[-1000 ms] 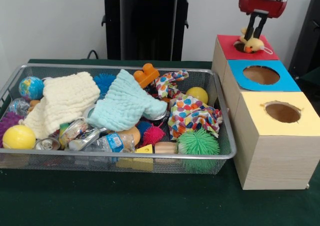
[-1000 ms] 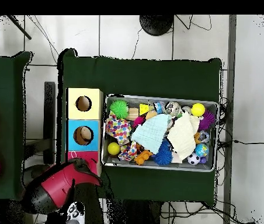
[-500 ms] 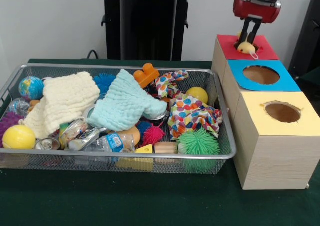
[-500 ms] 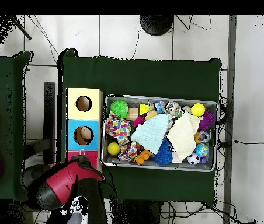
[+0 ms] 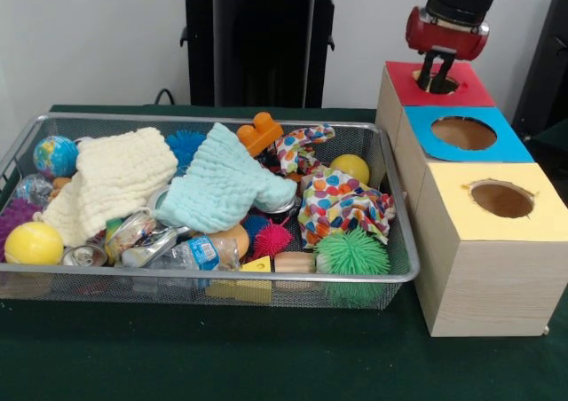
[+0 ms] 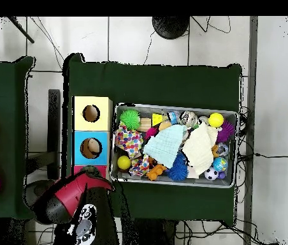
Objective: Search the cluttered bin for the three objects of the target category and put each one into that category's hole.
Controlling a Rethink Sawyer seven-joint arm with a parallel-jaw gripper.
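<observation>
My gripper [image 5: 435, 80] hangs over the round hole in the red-topped box [image 5: 466, 89], the far one of the row of boxes. Its two dark fingers stand slightly apart, with the duck between them down in the hole. The small yellow duck toy is out of sight. In the overhead view the red arm [image 6: 70, 196] covers the gripper and most of the red box [image 6: 81, 169]. The wire bin [image 5: 222, 120] to the left of the boxes holds several mixed objects: an orange block [image 5: 259, 132], a green spiky ball [image 5: 352, 253], a yellow ball [image 5: 34, 243], cloths and cans.
A blue-topped box [image 5: 510, 145] and a yellow-topped box [image 5: 457, 188] stand in line in front of the red one, each with a round hole. A black stand [image 5: 257, 37] rises behind the bin. Dark green cloth [image 5: 222, 357] covers the table.
The gripper carried the yellow duck down to the red box's hole; the duck is now down in the hole, still in the fingers. The gripper has shifted slightly left and down.
</observation>
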